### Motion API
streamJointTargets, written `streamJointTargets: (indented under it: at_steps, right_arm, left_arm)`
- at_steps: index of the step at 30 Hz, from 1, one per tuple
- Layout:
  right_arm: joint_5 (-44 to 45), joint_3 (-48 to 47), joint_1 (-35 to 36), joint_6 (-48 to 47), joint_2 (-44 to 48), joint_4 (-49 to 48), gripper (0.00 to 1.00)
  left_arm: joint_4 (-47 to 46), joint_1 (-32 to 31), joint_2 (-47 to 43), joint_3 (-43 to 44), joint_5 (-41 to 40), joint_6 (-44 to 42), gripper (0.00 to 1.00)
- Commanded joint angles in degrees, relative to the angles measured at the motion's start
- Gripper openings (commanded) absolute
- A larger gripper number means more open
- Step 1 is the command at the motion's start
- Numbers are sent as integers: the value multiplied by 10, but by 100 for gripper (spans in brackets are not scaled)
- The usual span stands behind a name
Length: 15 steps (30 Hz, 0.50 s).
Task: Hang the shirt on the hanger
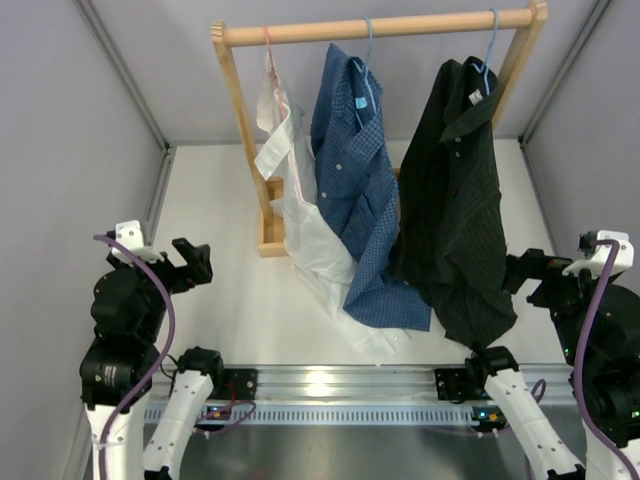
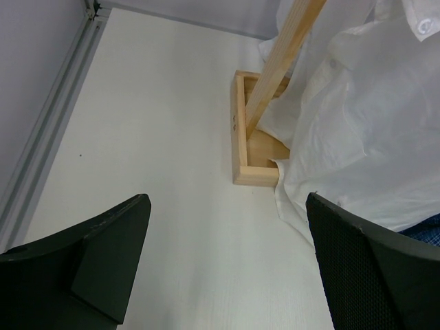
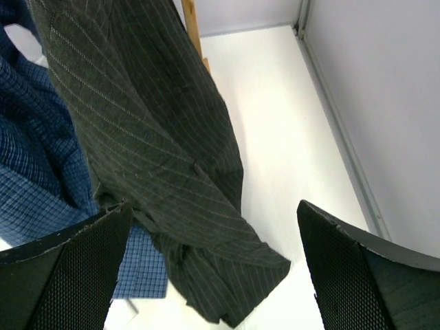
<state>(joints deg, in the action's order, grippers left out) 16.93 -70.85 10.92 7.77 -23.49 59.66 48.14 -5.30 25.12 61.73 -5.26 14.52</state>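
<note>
The black pinstriped shirt (image 1: 458,200) hangs on the light-blue hanger (image 1: 490,55) at the right end of the wooden rail, its hem pooling on the table. It also shows in the right wrist view (image 3: 144,137). My right gripper (image 1: 528,272) is open and empty just right of the shirt's lower edge; its fingers (image 3: 357,275) frame the hem without touching. My left gripper (image 1: 190,262) is open and empty at the far left, its fingers (image 2: 103,254) over bare table near the rack foot.
A wooden rack (image 1: 380,28) stands at the back with its foot (image 2: 251,148) on the table. A blue checked shirt (image 1: 360,190) and a white garment (image 1: 300,190) hang left of the black shirt. Grey walls close both sides.
</note>
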Motion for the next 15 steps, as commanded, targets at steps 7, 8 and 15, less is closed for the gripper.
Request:
streamJointTargets:
  at_steps: [7,8,15]
  right_arm:
    - [-15,19,4,16,5,-30,99]
    - [-15,20,5,16,5,-31,99]
    - [-26,21,5,11,7,-32,99]
  left_arm:
    - [-29,-2,-1,-21,18,-3,98]
    - [-30,-1,-1,-21,17,-2,98]
    - [-30,-2,1,-23,17,0,98]
